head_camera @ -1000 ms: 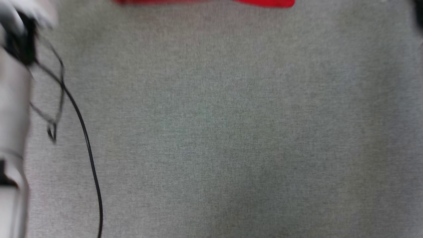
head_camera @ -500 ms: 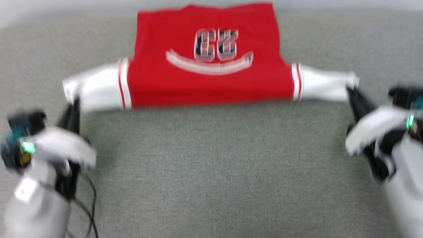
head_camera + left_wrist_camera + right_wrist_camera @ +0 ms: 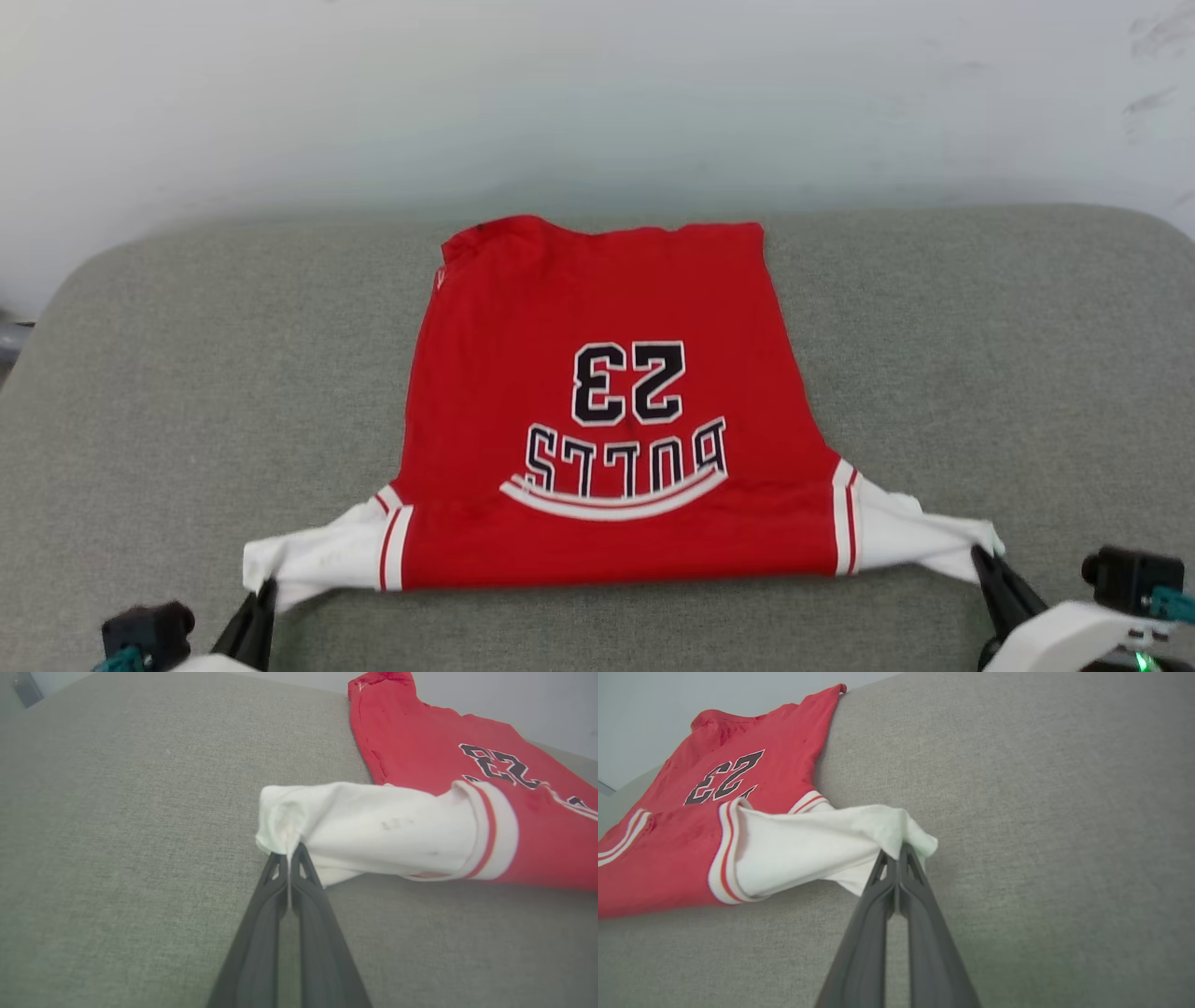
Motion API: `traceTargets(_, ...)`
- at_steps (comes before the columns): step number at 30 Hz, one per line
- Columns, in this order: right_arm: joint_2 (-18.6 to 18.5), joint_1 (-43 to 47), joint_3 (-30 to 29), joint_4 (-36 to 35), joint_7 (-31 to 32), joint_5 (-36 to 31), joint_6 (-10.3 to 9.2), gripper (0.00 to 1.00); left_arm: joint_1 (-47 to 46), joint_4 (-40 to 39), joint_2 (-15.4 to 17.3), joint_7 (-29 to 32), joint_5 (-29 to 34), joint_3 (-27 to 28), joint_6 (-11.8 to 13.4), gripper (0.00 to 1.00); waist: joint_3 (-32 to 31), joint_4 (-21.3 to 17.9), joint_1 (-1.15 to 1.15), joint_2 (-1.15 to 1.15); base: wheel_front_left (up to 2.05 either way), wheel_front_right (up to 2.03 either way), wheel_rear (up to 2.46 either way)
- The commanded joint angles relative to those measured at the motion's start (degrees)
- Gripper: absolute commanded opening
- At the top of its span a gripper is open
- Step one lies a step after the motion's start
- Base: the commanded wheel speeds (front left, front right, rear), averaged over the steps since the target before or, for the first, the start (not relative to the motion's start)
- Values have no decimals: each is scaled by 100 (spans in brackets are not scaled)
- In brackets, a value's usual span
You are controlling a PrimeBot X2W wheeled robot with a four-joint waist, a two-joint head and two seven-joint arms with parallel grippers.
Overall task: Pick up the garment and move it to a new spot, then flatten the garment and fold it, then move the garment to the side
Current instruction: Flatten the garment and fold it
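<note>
On the grey surface the garment is laid print-up, its white sleeve tips clamped in the closed left gripper and right gripper; soft, light and limp, it is judged best held by such edges.

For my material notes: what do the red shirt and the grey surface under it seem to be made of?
The garment: soft matte knit cloth, probably jersey; it drapes and bunches at its white sleeve ends. The grey surface: matte woven upholstery fabric, fine weave visible; rounded corners suggest padding.
</note>
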Motion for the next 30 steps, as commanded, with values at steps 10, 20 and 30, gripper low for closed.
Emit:
traceTargets(10, 614, 1490, -967, -961, 516, -420, -13, 0, 1221, -474, -61, 208, -263, 98, 319, 0, -361, 55, 2, 0, 0, 0, 0)
traceTargets(20, 698, 1325, -968, -1204, 568, -384, -9, 100, 1070, -803, -275, 370, -79, -252, 439, 0, -303, 323, 2, 0, 0, 0, 0)
traceTargets(30, 67, -498, -1186, -325, 1043, -440, -9, 100, 601, -1324, -446, 367, 169, -531, 592, 0, 254, 746, 2, 0, 0, 0, 0)
